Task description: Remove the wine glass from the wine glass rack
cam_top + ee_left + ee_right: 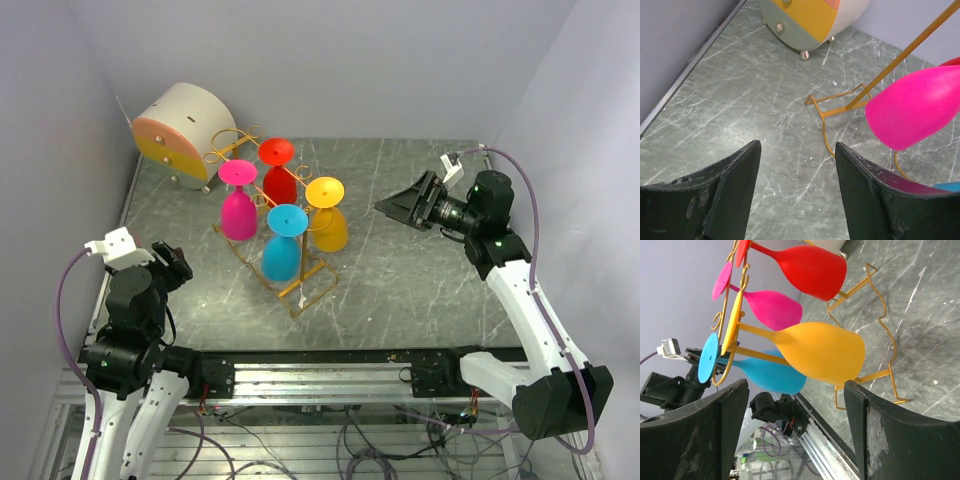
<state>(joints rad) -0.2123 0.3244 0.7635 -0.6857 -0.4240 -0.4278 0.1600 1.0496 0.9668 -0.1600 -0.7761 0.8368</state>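
The gold wire wine glass rack (300, 288) stands mid-table with several coloured wine glasses hanging bowl-down: pink (238, 208), red (279, 180), yellow (329, 225) and blue (282, 250). My right gripper (400, 205) is open and empty, to the right of the rack and level with the yellow glass (822, 352), apart from it. My left gripper (172, 265) is open and empty, left of the rack; the pink glass (915, 107) and the rack's base wire (827, 112) show ahead of it on the right.
A round cream-and-orange drum (185, 130) on small feet sits at the back left, and shows in the left wrist view (810, 20). Grey walls close the table on the left, back and right. A metal rail (320, 375) runs along the near edge.
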